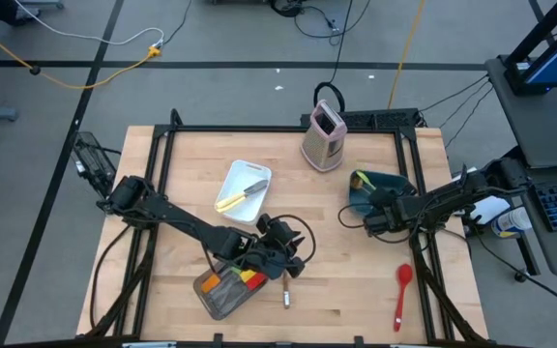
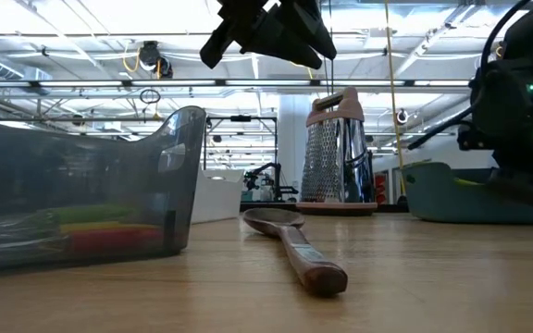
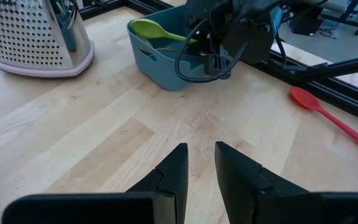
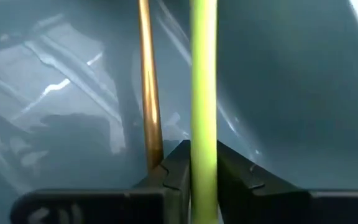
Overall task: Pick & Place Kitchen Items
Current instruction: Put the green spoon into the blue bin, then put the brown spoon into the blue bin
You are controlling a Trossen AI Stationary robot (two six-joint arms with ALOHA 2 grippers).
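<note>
Even, bright overhead light falls on the pale wooden surface (image 1: 356, 232) in the high view, leaving only soft, short shadows under the arms. In the low view the ceiling strip lights (image 2: 81, 18) blow out to white, and the nearest end of the brown wooden spoon (image 2: 294, 245) lies blurred. In the right wrist view, pale glare streaks the inner wall of the teal plastic bin (image 4: 291, 93), and the green handle (image 4: 203, 93) is soft-edged.

Overhead and low views share grater (image 1: 323, 137)
</note>
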